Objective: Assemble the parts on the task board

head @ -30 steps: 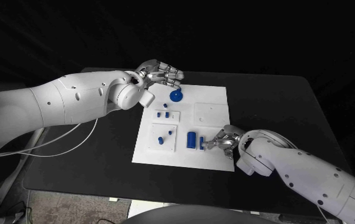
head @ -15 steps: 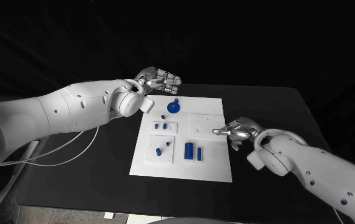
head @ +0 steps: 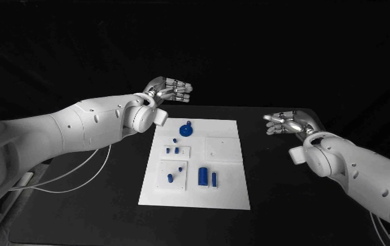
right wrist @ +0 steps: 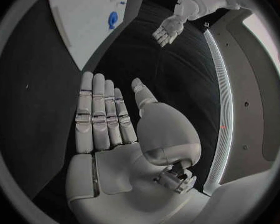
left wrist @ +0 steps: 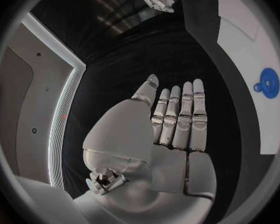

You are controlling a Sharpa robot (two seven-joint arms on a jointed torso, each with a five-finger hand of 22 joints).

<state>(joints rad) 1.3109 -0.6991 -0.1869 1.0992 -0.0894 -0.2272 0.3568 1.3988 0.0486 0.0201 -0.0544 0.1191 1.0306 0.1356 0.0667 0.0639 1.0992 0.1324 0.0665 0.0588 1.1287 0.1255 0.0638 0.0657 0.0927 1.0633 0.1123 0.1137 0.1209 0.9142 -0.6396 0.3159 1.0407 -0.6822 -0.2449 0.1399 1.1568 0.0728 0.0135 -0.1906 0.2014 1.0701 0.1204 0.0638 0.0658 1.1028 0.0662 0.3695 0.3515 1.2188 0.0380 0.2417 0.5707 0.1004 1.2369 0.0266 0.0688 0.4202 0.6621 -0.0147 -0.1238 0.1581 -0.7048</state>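
The white task board (head: 229,189) lies in the middle of the black table. On it sit a round blue disc with a small tab (head: 186,130) near the far edge, several small blue parts (head: 174,150) on raised white tiles, and two long blue parts (head: 203,174) side by side. My left hand (head: 169,90) hovers beyond the board's far left corner, fingers straight, holding nothing. My right hand (head: 284,123) hovers to the right of the board, also empty. The left wrist view shows the flat left hand (left wrist: 177,124) and the disc (left wrist: 268,79). The right wrist view shows the flat right hand (right wrist: 109,119) and the board (right wrist: 84,20).
A plain white square tile (head: 222,147) sits on the board's right half. Black table (head: 292,201) surrounds the board. A white cable (head: 77,170) hangs off the left arm near the table's left edge.
My right hand has lifted from the board's near right edge and moved back, off to the board's right. My left hand has drawn away from the blue disc. The camera view has shifted.
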